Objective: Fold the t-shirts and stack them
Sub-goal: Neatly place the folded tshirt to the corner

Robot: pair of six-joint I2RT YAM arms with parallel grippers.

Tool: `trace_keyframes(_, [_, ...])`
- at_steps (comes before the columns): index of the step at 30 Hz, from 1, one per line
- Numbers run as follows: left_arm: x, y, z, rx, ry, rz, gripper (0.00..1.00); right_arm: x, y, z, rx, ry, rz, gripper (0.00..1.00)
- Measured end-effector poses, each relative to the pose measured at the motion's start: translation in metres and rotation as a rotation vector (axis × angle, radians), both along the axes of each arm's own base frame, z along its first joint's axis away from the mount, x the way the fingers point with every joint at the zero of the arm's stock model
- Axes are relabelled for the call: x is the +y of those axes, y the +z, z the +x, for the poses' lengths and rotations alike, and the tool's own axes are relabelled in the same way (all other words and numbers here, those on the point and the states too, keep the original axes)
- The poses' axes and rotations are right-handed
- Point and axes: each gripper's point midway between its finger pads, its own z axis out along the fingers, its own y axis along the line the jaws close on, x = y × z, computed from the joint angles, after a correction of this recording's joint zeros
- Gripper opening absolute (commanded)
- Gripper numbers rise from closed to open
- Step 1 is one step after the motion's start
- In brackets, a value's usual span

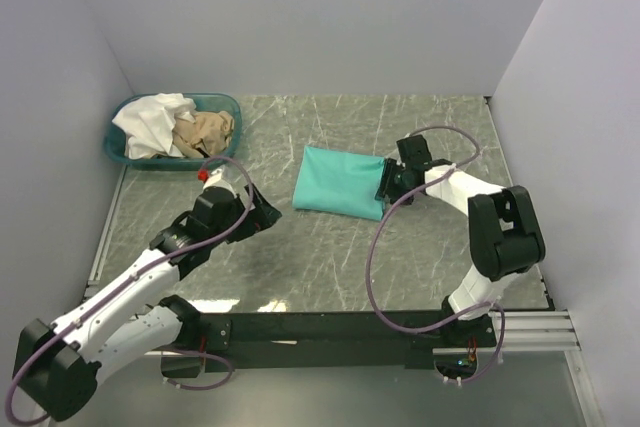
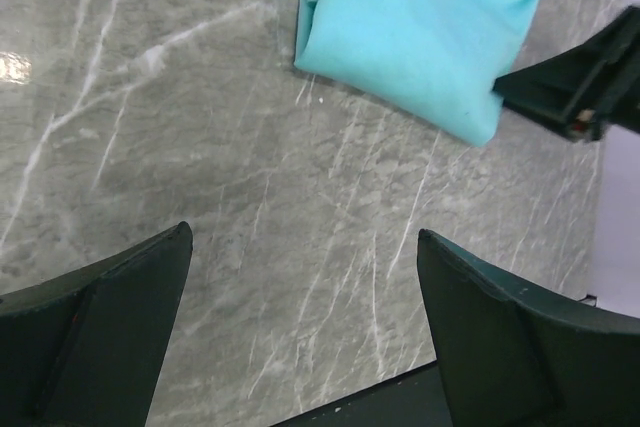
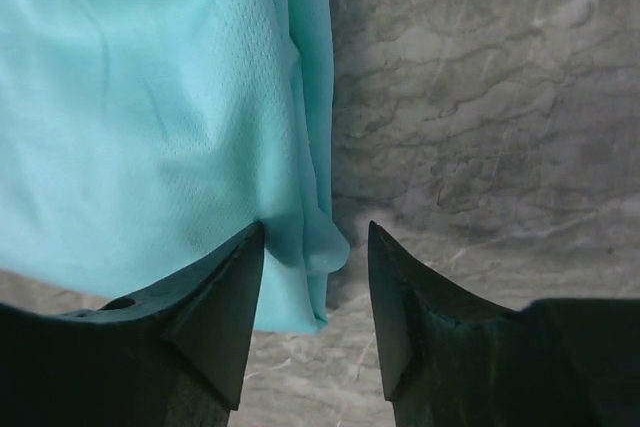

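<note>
The teal-green t-shirt point(image 1: 340, 182) lies folded into a flat rectangle in the middle of the table; it also shows in the left wrist view point(image 2: 415, 32) and the right wrist view point(image 3: 150, 97). My right gripper point(image 1: 385, 187) is half open at the shirt's right edge, and its jaws point(image 3: 315, 232) straddle the folded corner, closing on it. My left gripper point(image 1: 265, 209) is open and empty point(image 2: 305, 237) over bare table, left of the shirt. The white t-shirt point(image 1: 150, 122) and the tan-beige t-shirt point(image 1: 208, 132) lie crumpled in the basket.
The shallow teal basket point(image 1: 225, 100) stands at the back left corner. White walls close in the table on the left, back and right. A black rail runs along the near edge point(image 1: 330, 327).
</note>
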Motion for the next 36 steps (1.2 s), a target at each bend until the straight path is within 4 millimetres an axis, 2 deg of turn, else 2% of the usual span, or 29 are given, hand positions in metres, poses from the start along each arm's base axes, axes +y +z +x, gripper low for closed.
trace_keyframes(3, [0.005, 0.009, -0.001, -0.029, 0.022, -0.013, 0.99, 0.002, -0.013, -0.003, 0.032, 0.007, -0.025, 0.42])
trace_keyframes(6, [0.009, 0.010, -0.002, -0.035, 0.035, -0.008, 0.99, 0.007, -0.021, -0.007, 0.048, 0.023, -0.041, 0.25])
trace_keyframes(7, [0.010, 0.009, -0.003, -0.033, 0.038, -0.004, 0.99, 0.009, -0.021, -0.007, 0.049, 0.026, -0.042, 0.16])
trace_keyframes(10, [0.013, 0.005, -0.004, -0.024, 0.046, 0.010, 0.99, 0.010, -0.022, -0.007, 0.049, 0.025, -0.045, 0.01])
trace_keyframes(17, [0.016, 0.004, -0.002, -0.027, 0.061, 0.024, 0.99, 0.000, -0.021, -0.015, 0.085, -0.007, -0.093, 0.00])
trace_keyframes(22, [0.018, 0.004, -0.001, -0.039, 0.062, 0.040, 0.99, -0.028, -0.014, -0.047, 0.151, -0.060, -0.192, 0.00])
trace_keyframes(26, [0.018, 0.004, 0.001, -0.051, 0.058, 0.050, 0.99, -0.062, -0.001, -0.075, 0.197, -0.137, -0.282, 0.00])
trace_keyframes(29, [0.018, 0.004, 0.003, -0.060, 0.049, 0.063, 0.99, -0.092, 0.005, -0.085, 0.227, -0.224, -0.357, 0.00])
trace_keyframes(36, [0.022, -0.001, 0.007, -0.066, 0.051, 0.106, 0.99, -0.153, 0.004, -0.110, 0.347, -0.376, -0.524, 0.00])
